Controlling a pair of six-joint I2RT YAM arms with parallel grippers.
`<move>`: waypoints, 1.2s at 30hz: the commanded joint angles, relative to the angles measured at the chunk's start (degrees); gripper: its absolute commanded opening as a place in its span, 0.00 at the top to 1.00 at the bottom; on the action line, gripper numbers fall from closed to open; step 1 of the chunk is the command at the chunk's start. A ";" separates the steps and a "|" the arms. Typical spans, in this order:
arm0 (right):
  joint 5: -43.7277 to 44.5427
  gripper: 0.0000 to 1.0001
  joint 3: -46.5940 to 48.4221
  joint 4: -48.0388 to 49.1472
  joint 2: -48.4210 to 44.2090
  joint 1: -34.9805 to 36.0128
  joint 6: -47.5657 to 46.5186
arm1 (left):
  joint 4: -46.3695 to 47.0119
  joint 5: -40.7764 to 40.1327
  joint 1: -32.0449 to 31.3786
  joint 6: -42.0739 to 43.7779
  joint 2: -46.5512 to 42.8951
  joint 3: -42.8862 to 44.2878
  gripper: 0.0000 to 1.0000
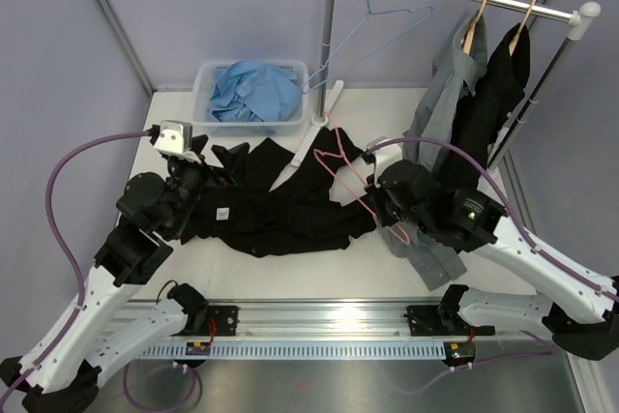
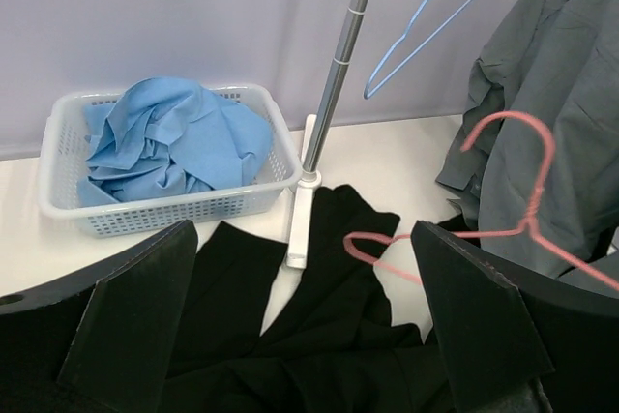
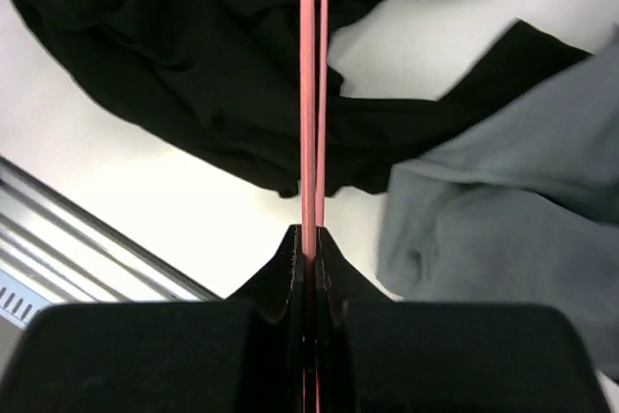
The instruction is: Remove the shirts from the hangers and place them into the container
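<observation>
Parts of the black shirt on the table lie hidden under both arms. It stretches left to right, and its small white label is unreadable. Right end effector is pinched shut on the pink hanger, which slants from far left to near right. Left end effector gapes wide and empty above black cloth. The blue shirt fills the basket.

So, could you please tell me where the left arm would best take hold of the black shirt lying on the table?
Probably its rumpled left end, nearest the open left gripper, pinched from above. The black shirt lies rumpled on the table, so a raised fold offers a grip, and that end is away from the pink hanger.
</observation>
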 commanded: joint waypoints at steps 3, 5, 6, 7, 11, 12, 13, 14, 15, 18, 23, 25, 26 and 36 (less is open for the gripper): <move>17.00 1.00 8.40 -10.43 -2.11 -0.61 5.80 | 2.12 -3.09 0.34 -0.19 0.68 0.48 0.01; 22.00 1.00 11.14 -14.48 -0.97 -1.14 8.69 | 1.77 -3.44 0.34 -0.36 0.94 0.57 0.01; 23.25 1.00 13.33 -15.27 0.17 -1.84 9.49 | 1.59 -4.14 0.43 -0.45 0.94 0.57 0.01; 24.65 1.00 14.22 -15.72 0.79 -2.37 10.89 | 1.50 -4.40 0.43 -0.54 0.94 0.74 0.01; 28.97 1.00 17.03 -12.57 2.99 -7.02 10.56 | 0.80 -5.64 0.43 -0.80 0.94 1.01 0.01; 28.80 1.00 17.82 -11.25 3.60 -8.08 10.03 | 0.62 -5.99 0.43 -0.80 0.94 1.01 0.01; 28.62 1.00 18.18 -8.72 4.04 -9.91 9.59 | 0.62 -6.25 0.52 -0.80 0.94 1.10 0.01; 28.10 1.00 19.31 -6.60 4.83 -11.50 8.37 | 0.53 -6.51 0.52 -0.80 1.11 1.10 0.01; 28.09 1.00 20.11 -6.58 5.45 -11.51 8.01 | 0.45 -6.69 0.52 -0.80 1.29 1.01 0.01; 28.97 1.00 23.53 -3.78 7.90 -13.79 6.25 | 0.18 -7.13 0.61 -0.72 1.73 1.01 0.01; 30.55 1.00 28.37 0.97 11.51 -16.96 2.03 | -0.08 -8.18 0.69 -0.10 3.31 0.92 0.01; 30.73 1.00 30.39 2.29 12.22 -17.40 0.81 | -0.26 -8.27 0.70 -0.10 3.75 0.92 0.01; 30.82 1.00 30.83 2.91 12.74 -17.49 0.36 | -0.26 -8.19 0.78 -0.19 3.75 0.92 0.01; 28.71 1.00 36.98 5.81 17.22 -22.23 -3.94 | -0.61 -8.54 1.31 -0.01 4.02 1.01 0.01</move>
